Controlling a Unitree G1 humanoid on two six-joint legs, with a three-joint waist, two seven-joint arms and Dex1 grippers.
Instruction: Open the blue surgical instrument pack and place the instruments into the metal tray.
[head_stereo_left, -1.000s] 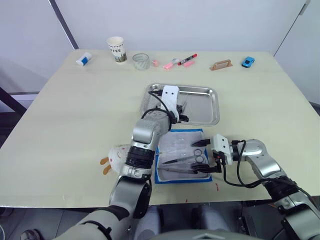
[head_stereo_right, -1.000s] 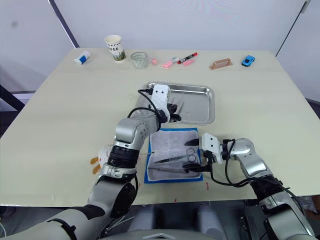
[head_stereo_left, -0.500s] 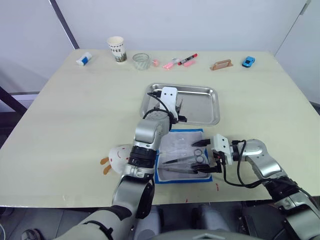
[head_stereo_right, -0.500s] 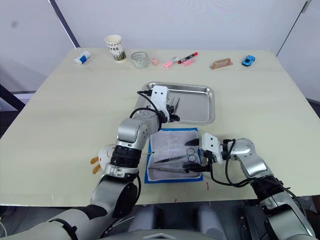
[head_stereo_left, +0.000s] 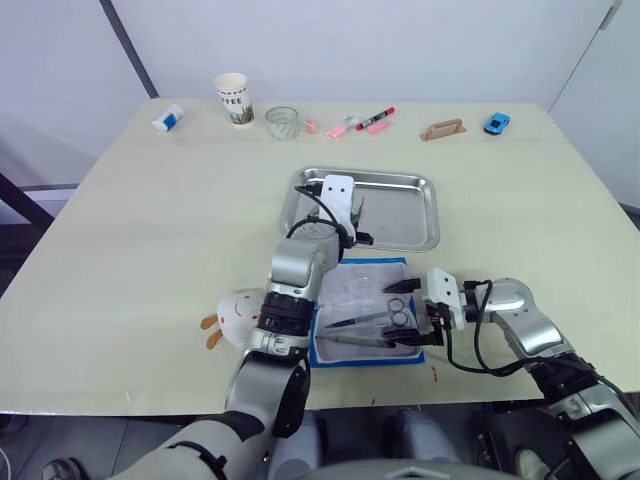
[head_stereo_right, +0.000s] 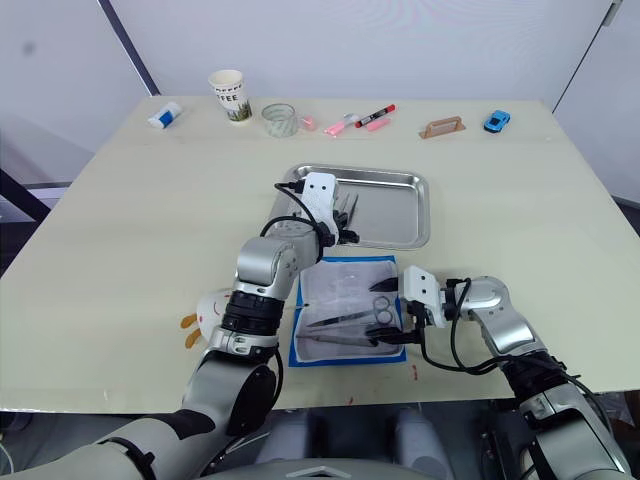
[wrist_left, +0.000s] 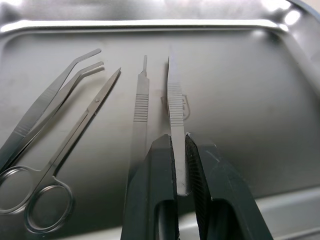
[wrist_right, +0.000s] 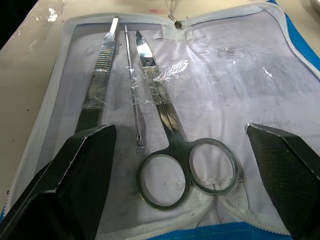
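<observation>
A: Where's the pack?

B: The pack (head_stereo_left: 365, 312) lies unzipped and flat on the table (head_stereo_left: 150, 230), just in front of the tray (head_stereo_left: 405, 212). Its pale lining faces up.

A: What's left inside it?

B: Scissors (wrist_right: 170, 145), a flat-handled tool (wrist_right: 97, 82) and a thin probe (wrist_right: 134, 100), side by side on the lining.

A: And the right gripper (wrist_right: 185, 150)?

B: Low over the near right edge of the pack, jaws spread wide on either side of the scissor rings, holding nothing.

A: The left one?

B: The left gripper (wrist_left: 181, 150) is over the tray's left part, fingers nearly together, pinched on a ridged tweezer (wrist_left: 175, 100) whose tip points at the far rim.

A: What else is in the tray?

B: Another ridged handle (wrist_left: 140, 100) just beside it, then scissors (wrist_left: 65, 150) and bent forceps (wrist_left: 50, 100) further over.

A: Anything else on the table?

B: A cup (head_stereo_left: 233, 98), a glass (head_stereo_left: 282, 122), markers (head_stereo_left: 360, 123) and a toy car (head_stereo_left: 496, 123) along the far edge
</observation>
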